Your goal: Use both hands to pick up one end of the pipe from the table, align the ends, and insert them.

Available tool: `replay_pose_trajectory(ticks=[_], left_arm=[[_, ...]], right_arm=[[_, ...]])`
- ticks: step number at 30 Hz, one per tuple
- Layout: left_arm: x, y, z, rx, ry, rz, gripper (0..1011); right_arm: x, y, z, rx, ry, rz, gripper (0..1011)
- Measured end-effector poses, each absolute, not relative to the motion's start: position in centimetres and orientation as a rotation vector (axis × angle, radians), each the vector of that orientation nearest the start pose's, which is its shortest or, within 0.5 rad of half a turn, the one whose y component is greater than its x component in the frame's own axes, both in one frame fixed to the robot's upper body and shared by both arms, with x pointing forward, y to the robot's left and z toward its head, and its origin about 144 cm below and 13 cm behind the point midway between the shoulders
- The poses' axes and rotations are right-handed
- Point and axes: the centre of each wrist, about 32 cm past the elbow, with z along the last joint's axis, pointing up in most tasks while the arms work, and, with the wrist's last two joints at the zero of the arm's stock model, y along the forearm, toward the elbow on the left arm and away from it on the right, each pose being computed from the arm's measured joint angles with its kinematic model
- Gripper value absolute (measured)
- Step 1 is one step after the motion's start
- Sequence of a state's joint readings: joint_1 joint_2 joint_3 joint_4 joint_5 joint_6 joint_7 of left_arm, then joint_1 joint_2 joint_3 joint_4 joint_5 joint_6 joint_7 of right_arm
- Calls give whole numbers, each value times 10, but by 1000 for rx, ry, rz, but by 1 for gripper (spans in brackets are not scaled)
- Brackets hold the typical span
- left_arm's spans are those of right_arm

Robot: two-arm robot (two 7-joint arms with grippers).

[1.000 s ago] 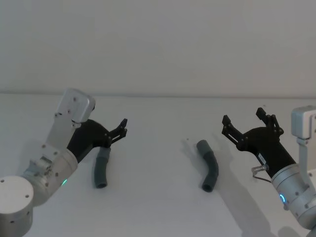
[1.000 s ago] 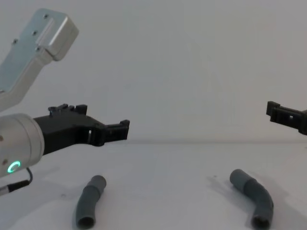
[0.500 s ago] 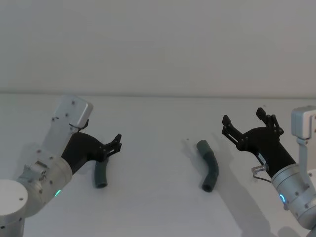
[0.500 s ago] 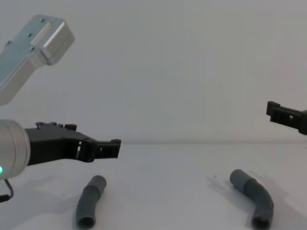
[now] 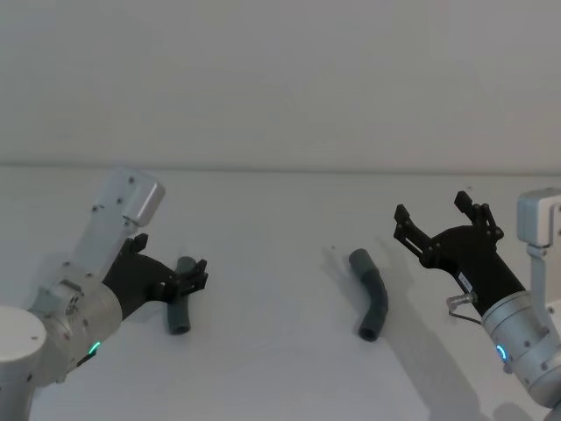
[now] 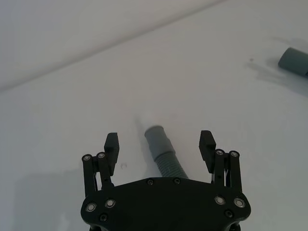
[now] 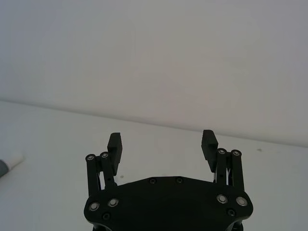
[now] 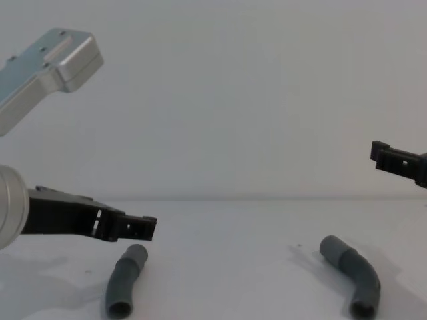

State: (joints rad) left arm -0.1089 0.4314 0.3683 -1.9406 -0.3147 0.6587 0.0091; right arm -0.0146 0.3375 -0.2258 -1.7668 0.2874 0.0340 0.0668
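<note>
Two dark-grey bent hose pieces lie well apart on the white table. The left pipe piece has its long axis running from near to far with a slight bend, and the open mouth of its near cuff faces the robot. The right pipe piece also runs near to far, bowing toward the right. Its near end is open toward the robot, and its far cuff angles away to the left and ends in a grey tip.

The left gripper sits low over the far cuff of the left piece. Its fingers are spread on either side of the ribbed hose, with a gap on each side. The right gripper hangs above the table, to the right of the right piece and apart from it. Its fingers are spread wide and hold nothing. A pale grey wall stands behind the table.
</note>
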Motion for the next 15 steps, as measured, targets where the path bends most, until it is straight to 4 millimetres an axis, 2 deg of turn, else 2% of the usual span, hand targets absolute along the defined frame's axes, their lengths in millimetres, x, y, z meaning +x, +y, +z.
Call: replay_pose_trajectory(ticks=[15], left_arm=[[445, 200, 1265, 491, 161, 1123, 1001]], right_arm=[[443, -237, 1189, 26, -75, -1230, 1002]])
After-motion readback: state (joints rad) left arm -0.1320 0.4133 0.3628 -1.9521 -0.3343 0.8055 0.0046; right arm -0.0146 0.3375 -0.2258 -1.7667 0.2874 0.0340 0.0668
